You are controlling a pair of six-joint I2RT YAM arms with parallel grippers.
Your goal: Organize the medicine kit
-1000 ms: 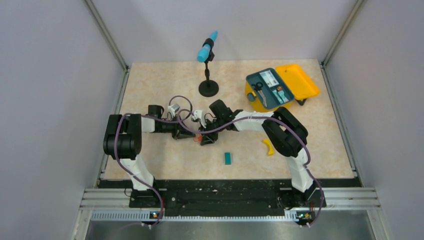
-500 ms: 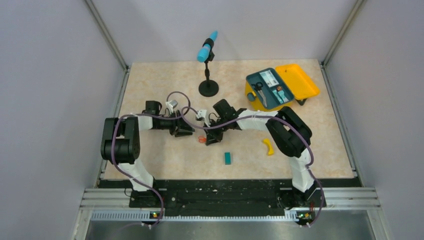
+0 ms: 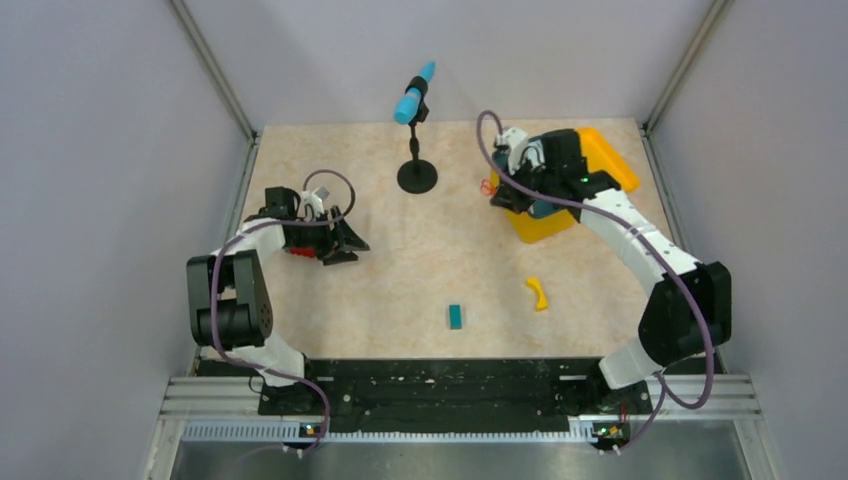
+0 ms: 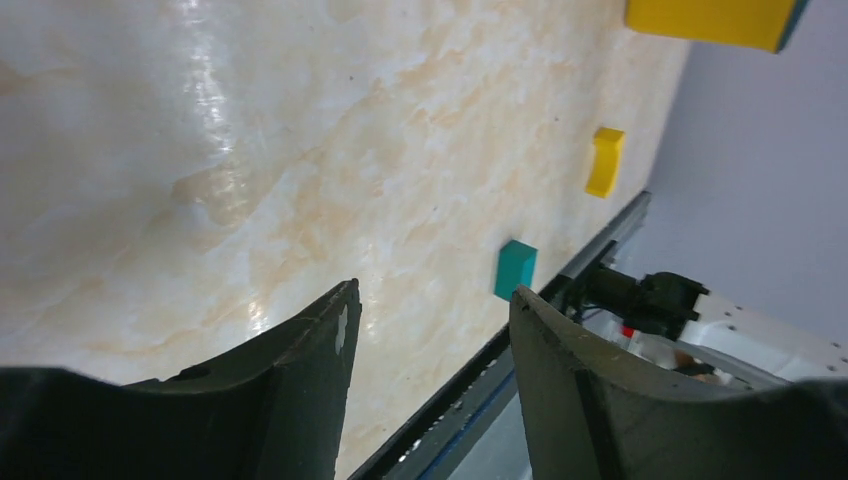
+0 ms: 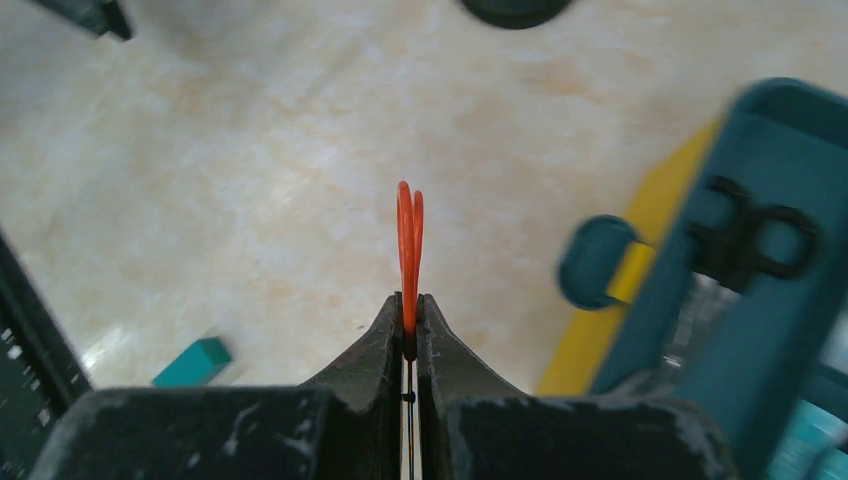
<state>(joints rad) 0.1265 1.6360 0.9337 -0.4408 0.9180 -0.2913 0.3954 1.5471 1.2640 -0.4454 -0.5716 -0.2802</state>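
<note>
Medicine kit [image 3: 545, 228] stands at the far right of the table [image 3: 330, 160], its yellow lid [image 3: 615, 165] hinged open to the right and its teal insert tray [image 5: 790, 105] showing, with black scissors [image 5: 750, 235] lying in one compartment. It looks like hard, smooth moulded plastic, so I judge it stiff and fairly light, likely to skate on the glossy tabletop if nudged from the side, while the open lid would probably swing freely and makes a poor place to grip. The rounded teal handle [image 5: 597, 262] at its near end or the dark rim of the body look like the safest holds. The right gripper [image 5: 408, 310] hovers just beside that end, jaws pressed together on a thin orange looped piece [image 5: 409, 240] pinched by its lower edge. That piece seems very light and could twist in so narrow a hold, so it wants lowering straight into a free compartment. The left gripper [image 4: 430, 300] hangs over bare table well apart on the left, fingers spread with nothing between them. A small teal block [image 3: 455, 316] and a yellow curved piece [image 3: 538, 293] lie loose nearer the bases
</note>
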